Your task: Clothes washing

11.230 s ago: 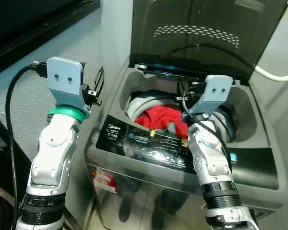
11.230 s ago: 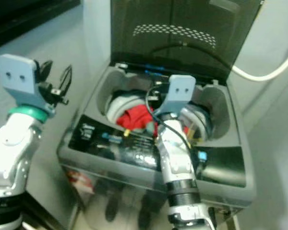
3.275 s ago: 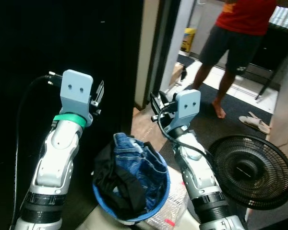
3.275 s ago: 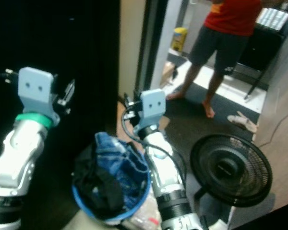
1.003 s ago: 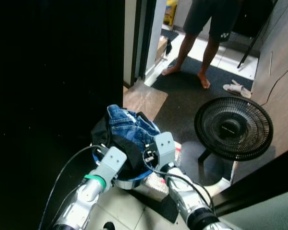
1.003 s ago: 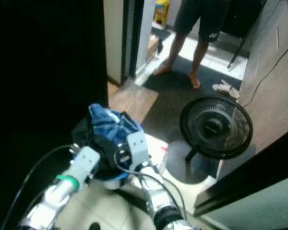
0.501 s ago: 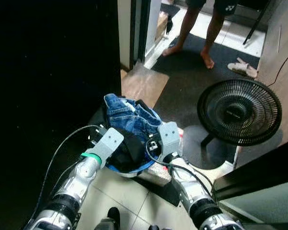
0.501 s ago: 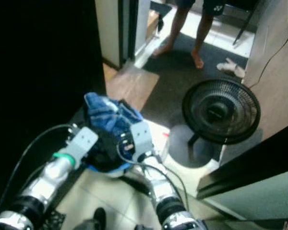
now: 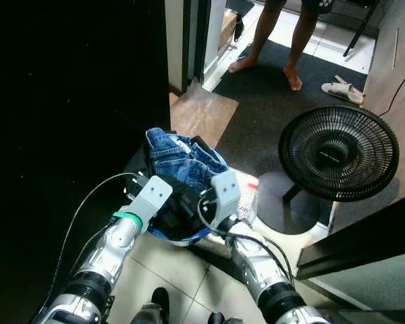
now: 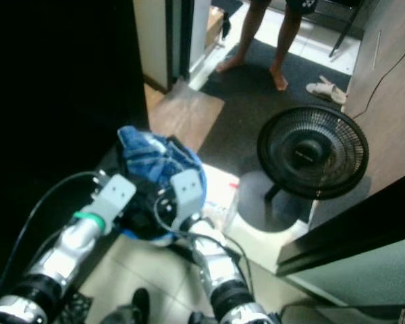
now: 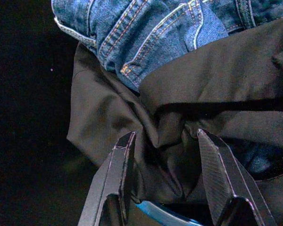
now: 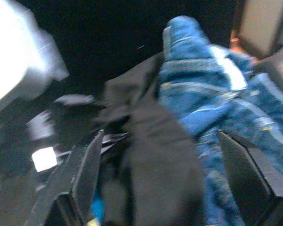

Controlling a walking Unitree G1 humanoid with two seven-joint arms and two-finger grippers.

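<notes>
Basket [image 9: 163, 236] on tiled floor [image 9: 189, 287], fan [image 9: 337, 154] near; both grippers' jaws spread.

Person [image 9: 278, 30] cropped above the knees

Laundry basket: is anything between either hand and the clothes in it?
Nothing visible. The left hand is open right over the black garment, fingers either side of a fold. The right hand is open too, facing the same black cloth and the jeans. The blue basket sits between both arms.
</notes>
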